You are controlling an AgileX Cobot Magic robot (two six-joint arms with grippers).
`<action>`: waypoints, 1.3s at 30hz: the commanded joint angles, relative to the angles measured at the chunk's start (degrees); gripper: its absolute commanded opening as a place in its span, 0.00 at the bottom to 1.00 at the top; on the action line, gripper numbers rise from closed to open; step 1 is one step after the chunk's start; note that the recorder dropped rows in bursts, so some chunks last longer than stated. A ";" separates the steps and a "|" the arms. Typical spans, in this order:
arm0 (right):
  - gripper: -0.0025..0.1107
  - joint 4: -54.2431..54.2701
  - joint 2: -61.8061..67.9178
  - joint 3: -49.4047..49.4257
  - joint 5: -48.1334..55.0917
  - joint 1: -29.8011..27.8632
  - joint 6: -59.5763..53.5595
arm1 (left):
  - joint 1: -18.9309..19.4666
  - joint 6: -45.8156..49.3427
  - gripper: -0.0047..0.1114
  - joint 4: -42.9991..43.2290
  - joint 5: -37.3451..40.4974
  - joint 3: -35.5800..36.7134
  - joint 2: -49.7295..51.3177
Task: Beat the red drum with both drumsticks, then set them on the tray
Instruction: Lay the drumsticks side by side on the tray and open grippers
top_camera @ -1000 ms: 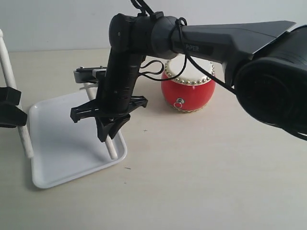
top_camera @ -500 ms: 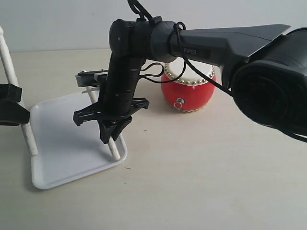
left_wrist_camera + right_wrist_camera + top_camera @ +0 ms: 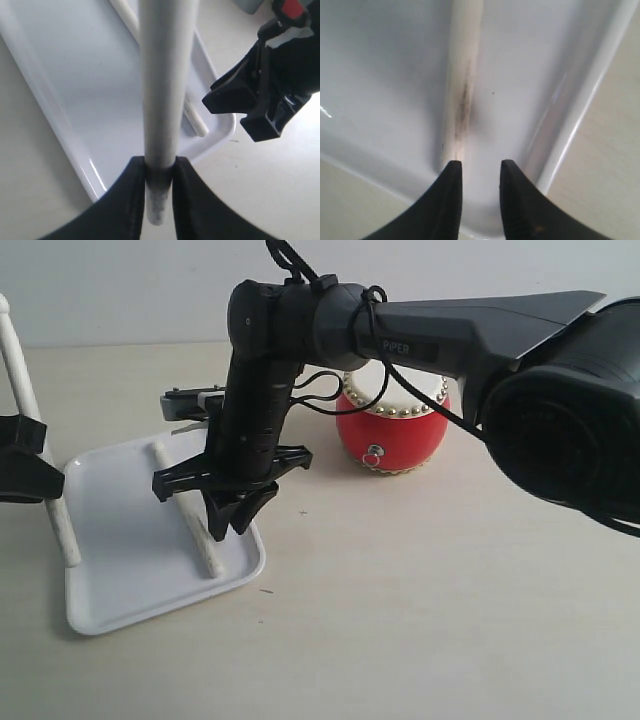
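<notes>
Right claw (image 3: 479,171) parted, empty, over a pale wooden drumstick (image 3: 462,85) in the white plastic tray (image 3: 375,70). Left claw (image 3: 160,172) clamps the second drumstick (image 3: 162,75).

Sole legible marking: the word "PIPER" (image 3: 398,344), in small pale capitals on the dark link of the right arm (image 3: 500,325), which extends in from the right. It sits near the wrist joint, just right of the black cable (image 3: 372,302) looped there.
</notes>
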 commanded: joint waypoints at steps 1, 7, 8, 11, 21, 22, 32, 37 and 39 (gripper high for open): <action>0.26 -1.65 -0.40 -0.30 0.00 0.10 0.10 | 0.13 0.30 0.04 -0.51 0.19 0.15 -0.33; 0.03 -10.63 -5.37 -0.30 0.00 0.10 0.10 | 0.13 -1.40 0.04 -1.48 0.13 0.15 1.12; 0.02 -11.08 -6.48 -0.30 0.00 0.10 0.10 | 0.13 -1.40 0.04 -2.23 0.74 0.15 2.01; 0.02 -11.29 -9.40 -0.30 0.00 0.10 0.10 | 0.13 -1.29 0.04 -2.93 2.38 0.15 5.22; 0.02 -11.82 -14.59 -0.30 0.00 0.10 -1.97 | 0.13 -1.24 0.04 -12.46 6.32 0.02 17.86; 0.02 -11.82 -14.72 0.11 0.00 0.10 -2.32 | 0.13 -0.45 0.04 -15.47 6.32 0.02 19.67; 0.02 -12.32 -22.93 7.04 0.00 0.10 -5.29 | 0.13 -2.20 0.04 -17.37 3.62 -5.81 25.18; 0.02 -12.32 -23.57 7.04 0.00 0.10 -5.29 | 0.13 -3.45 0.04 -17.28 2.34 -7.10 27.93; 0.02 -12.32 -23.57 7.04 0.00 0.10 -5.29 | 0.13 -3.45 0.04 -17.03 2.34 -7.59 29.14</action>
